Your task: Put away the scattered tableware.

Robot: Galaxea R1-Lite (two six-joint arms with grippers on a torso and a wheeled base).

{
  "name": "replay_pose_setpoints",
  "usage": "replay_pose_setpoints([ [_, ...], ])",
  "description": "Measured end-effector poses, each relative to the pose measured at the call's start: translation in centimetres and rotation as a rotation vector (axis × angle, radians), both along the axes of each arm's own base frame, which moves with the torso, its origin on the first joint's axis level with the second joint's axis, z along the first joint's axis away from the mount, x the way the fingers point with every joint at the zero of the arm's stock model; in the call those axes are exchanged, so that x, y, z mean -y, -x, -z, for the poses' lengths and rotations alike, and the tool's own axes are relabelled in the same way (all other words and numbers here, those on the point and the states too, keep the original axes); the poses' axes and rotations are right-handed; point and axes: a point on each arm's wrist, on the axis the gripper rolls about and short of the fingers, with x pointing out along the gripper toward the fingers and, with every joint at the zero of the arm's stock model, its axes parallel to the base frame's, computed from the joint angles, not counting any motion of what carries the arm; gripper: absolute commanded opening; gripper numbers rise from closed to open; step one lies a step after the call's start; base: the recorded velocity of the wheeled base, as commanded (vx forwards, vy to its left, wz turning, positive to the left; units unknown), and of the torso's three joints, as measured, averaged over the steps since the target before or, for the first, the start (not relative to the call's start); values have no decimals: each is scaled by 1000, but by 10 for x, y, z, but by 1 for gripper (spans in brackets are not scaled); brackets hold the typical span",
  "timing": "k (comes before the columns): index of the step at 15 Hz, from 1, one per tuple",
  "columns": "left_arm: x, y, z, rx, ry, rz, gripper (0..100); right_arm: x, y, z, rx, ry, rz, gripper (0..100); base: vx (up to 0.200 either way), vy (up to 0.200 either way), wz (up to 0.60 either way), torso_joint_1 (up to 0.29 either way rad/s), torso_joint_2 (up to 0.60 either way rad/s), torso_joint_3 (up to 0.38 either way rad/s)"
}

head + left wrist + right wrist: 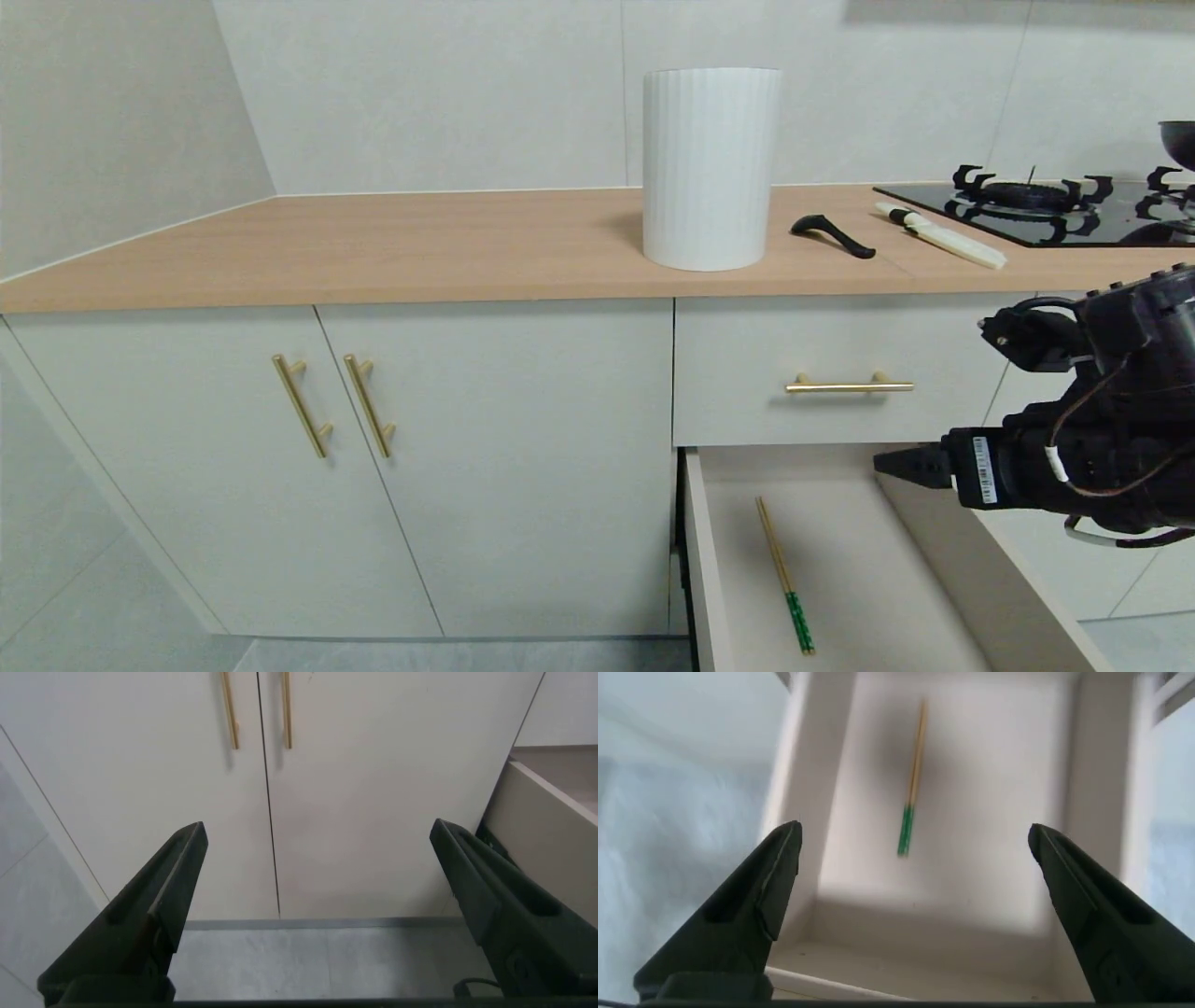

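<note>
**Tableware Stowage: Drawer Open, Chopsticks Inside**

We are working at a wood countertop (420,247) set against a pale tiled wall. A black utensil (831,235) and a cream knife (943,235) are lying on it between the white ribbed canister (709,168) and the hob (1036,210), not yet stowed. Below them the drawer (705,560) is standing open, evidently to receive items, and chopsticks (784,579) are lying on its floor. We are holding the right gripper (912,833) above the drawer, jaws spread and empty. The left gripper (318,831), likewise spread and empty, is facing the cabinet doors (374,793), beside the drawer.
</note>
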Motion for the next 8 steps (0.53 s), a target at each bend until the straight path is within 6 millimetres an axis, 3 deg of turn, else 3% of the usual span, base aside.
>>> replay_pose_setpoints([
  [6, 0, 0, 0, 0, 0, 0, 100, 7, 6, -8, 38, 2, 6, 100, 0, 0, 0, 4, -19, -11],
  [8, 0, 0, 0, 0, 0, 0, 100, 7, 7, -8, 42, 4, 10, 100, 0, 0, 0, 66, -303, -239],
])
